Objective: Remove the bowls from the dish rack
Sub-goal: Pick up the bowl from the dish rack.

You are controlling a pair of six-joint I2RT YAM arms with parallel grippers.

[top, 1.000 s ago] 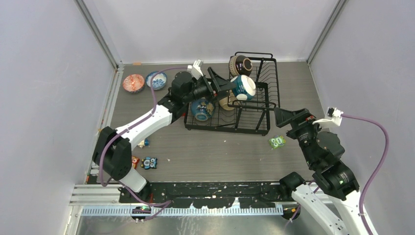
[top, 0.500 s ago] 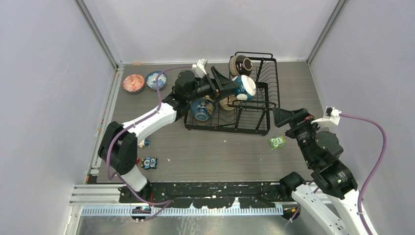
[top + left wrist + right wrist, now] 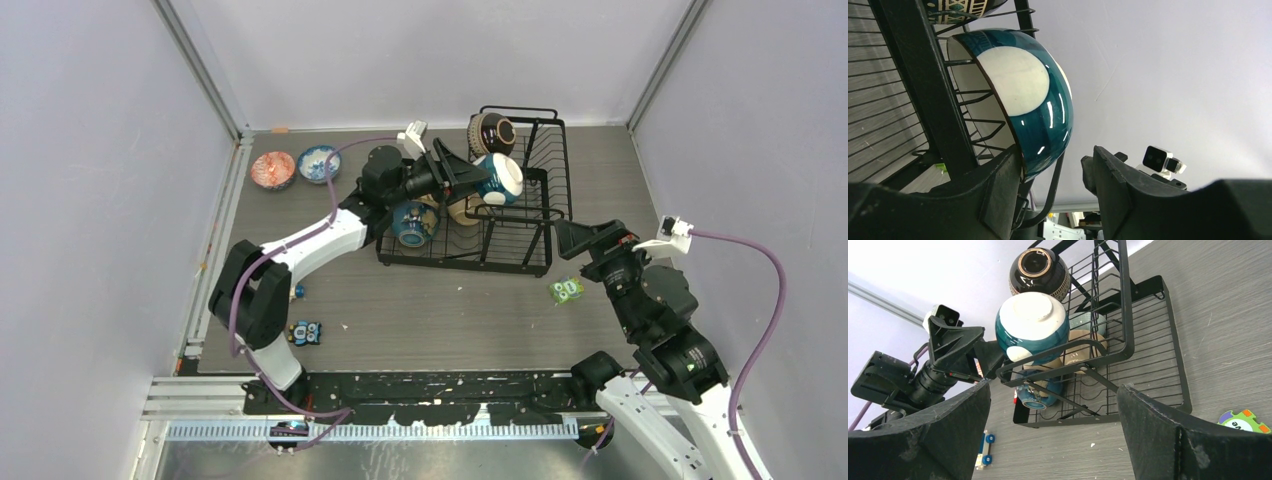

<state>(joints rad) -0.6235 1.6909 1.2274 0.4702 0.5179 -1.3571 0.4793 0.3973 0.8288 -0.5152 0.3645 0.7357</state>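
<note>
Top external view: the dish rack [image 3: 520, 250] stands on the grey table [image 3: 420, 320], toward the far right. A teal-and-cream bowl [image 3: 498, 178] lies on its side against the rack's raised wire frame. A dark brown bowl [image 3: 492, 133] sits behind it, and a tan bowl [image 3: 462, 208] and a blue bowl [image 3: 413, 222] rest lower at the rack's left end. Outside the rack, a red patterned bowl [image 3: 272, 168] and a blue-and-white bowl [image 3: 318, 163] sit side by side near the far left corner. The left gripper [image 3: 476, 182] reaches to the teal bowl, while the right gripper [image 3: 562, 237] hovers just off the rack's right side, near a green toy [image 3: 567, 290].

Left wrist view: the left gripper [image 3: 1054, 150] straddles the lower rim of the teal-and-cream bowl [image 3: 1033, 100]. One finger [image 3: 998, 190] sits at the rim by the rack wires [image 3: 923, 75]. The other stands clear of the glazed outside, so the claw is parted and not clenched.

Right wrist view: the right gripper [image 3: 1054, 387] is spread wide and grasps nothing. Beyond it the teal-and-cream bowl [image 3: 1032, 327] is propped on the rack's frame [image 3: 1125, 305], below the dark brown bowl [image 3: 1039, 270].
</note>
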